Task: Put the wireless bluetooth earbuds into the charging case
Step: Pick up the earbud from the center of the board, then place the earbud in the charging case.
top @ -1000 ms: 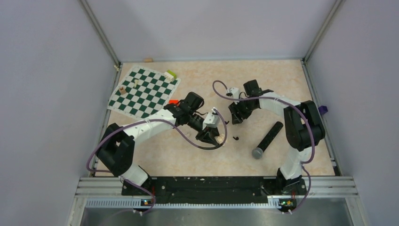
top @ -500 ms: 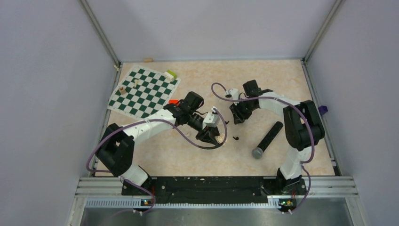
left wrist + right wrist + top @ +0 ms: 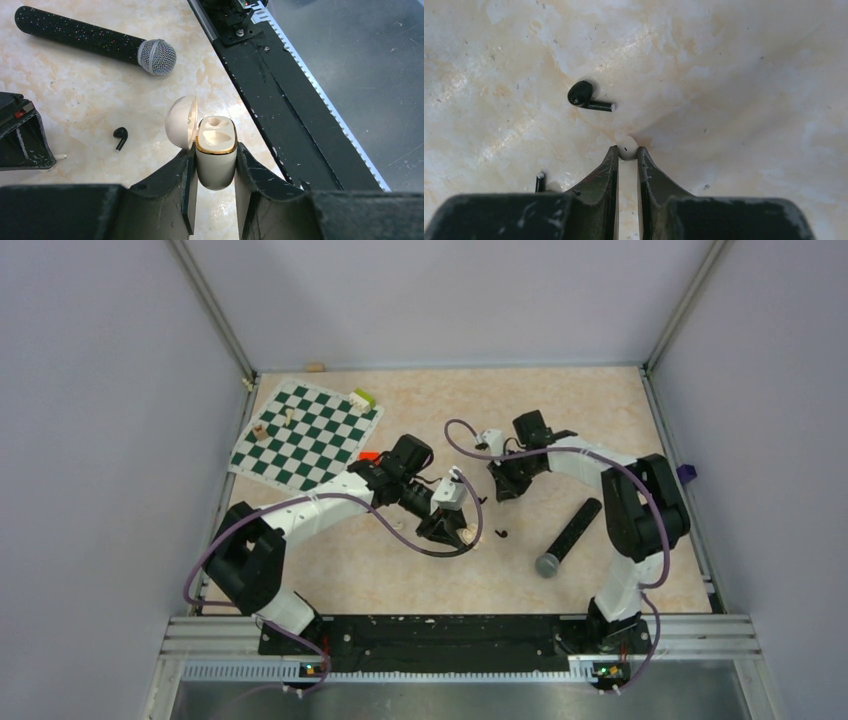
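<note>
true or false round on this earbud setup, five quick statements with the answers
1. The left gripper holds the case. True.
2. The case lid is closed. False: it is flipped open.
3. Both slots in the case are filled. False: both are empty.
4. A microphone lies on the table. True.
5. The right gripper is clamped on an earbud. True.
</note>
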`<state>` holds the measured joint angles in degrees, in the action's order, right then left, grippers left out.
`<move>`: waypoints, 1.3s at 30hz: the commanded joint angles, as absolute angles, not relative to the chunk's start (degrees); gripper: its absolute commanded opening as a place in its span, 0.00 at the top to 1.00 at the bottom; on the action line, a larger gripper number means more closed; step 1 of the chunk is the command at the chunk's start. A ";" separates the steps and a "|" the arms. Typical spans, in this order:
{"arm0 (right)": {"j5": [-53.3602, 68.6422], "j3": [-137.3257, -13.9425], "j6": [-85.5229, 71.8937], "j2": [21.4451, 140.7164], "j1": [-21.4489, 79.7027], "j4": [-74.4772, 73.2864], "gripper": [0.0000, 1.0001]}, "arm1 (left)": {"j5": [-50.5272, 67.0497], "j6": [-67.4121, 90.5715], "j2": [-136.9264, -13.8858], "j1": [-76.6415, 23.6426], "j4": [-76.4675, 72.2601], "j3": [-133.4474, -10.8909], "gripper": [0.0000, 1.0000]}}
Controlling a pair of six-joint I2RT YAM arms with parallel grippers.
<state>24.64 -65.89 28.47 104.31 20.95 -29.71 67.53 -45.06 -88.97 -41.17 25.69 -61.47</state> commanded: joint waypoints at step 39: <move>38.90 -60.09 29.01 54.75 32.29 -12.45 1.00 | 74.18 8.90 -86.37 -30.25 -30.87 -53.62 1.00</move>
